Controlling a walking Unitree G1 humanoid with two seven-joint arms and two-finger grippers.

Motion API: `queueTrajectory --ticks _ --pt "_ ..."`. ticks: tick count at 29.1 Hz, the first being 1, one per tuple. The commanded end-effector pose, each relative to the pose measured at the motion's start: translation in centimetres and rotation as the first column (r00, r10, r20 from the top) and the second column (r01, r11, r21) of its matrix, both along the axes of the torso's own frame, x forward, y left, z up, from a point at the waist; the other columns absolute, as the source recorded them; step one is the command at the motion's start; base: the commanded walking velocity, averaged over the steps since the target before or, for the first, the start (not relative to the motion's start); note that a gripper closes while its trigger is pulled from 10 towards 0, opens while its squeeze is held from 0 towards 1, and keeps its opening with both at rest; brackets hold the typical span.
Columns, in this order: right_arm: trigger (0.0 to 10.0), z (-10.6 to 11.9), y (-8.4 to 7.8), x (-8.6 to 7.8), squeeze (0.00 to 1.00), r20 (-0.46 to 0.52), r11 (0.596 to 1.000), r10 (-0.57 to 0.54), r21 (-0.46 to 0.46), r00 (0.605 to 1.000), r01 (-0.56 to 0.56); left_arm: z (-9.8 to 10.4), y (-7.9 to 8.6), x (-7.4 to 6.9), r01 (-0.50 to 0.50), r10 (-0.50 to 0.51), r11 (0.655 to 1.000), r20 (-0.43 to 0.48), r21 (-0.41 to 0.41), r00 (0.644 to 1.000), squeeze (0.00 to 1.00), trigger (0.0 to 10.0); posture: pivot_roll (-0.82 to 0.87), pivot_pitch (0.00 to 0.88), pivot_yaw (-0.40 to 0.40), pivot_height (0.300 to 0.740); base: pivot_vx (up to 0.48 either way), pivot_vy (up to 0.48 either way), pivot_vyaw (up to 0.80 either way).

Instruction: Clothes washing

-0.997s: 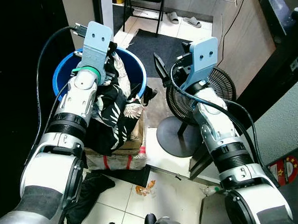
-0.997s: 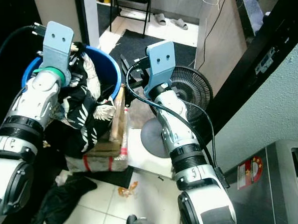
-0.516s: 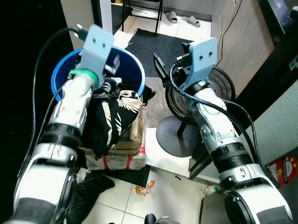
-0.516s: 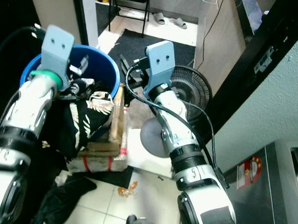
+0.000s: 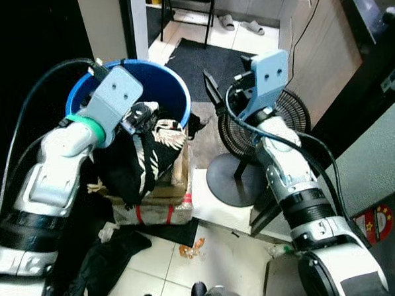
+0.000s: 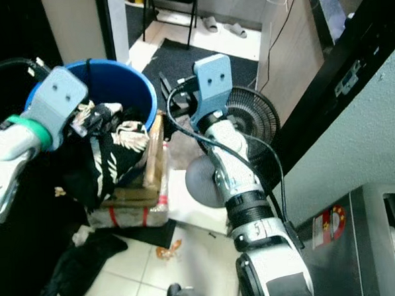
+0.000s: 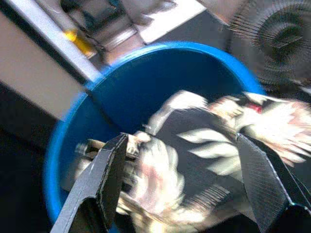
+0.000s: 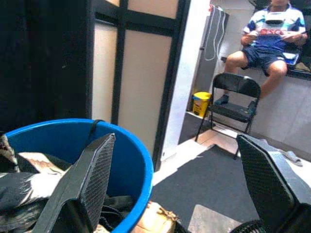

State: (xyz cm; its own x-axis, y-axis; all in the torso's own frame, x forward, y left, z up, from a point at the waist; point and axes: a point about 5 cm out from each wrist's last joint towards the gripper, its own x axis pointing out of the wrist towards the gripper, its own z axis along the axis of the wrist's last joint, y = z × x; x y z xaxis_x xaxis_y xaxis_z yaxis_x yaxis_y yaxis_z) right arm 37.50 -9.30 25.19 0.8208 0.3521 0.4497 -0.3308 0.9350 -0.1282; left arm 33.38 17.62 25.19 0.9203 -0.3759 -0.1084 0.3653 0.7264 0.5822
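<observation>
A blue bucket (image 5: 169,88) stands on a cardboard box, holding a black garment with white leaf print (image 5: 148,157) that spills over its near rim. My left gripper (image 5: 141,116) hovers just above the garment at the rim. It is open, its fingers (image 7: 104,184) spread wide on either side of the cloth without closing on it. My right gripper (image 5: 224,87) hangs in the air to the right of the bucket, open, with nothing between its fingers (image 8: 92,179).
The taped cardboard box (image 5: 164,204) carries the bucket. A standing fan (image 5: 279,127) is under my right arm. Dark clothes (image 5: 114,258) lie on the tiled floor. A folding chair (image 8: 233,94) and a seated person (image 8: 269,36) are beyond a dark mat (image 5: 196,55).
My left arm has moved toward me and to the left. The printed garment now hangs lower over the rim. The right arm has stayed still.
</observation>
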Motion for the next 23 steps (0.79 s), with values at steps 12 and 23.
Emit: queueTrajectory --ticks 12,23 --pt "10.0 -0.7 0.1 0.0 0.0 -0.016 1.0 0.001 -0.004 1.0 -0.001 -2.9 -0.1 -0.3 -0.126 0.056 0.95 -0.24 -0.285 0.969 0.0 10.0 0.1 0.101 -0.049 0.74 0.0 0.0 0.0" --pt "10.0 -0.9 0.0 0.0 0.0 -0.023 1.0 -0.001 -0.007 1.0 0.001 -4.9 1.3 0.9 -0.354 0.155 0.812 -0.414 -0.464 0.897 0.0 10.0 0.1 0.107 -0.054 0.74 0.0 0.0 0.0"
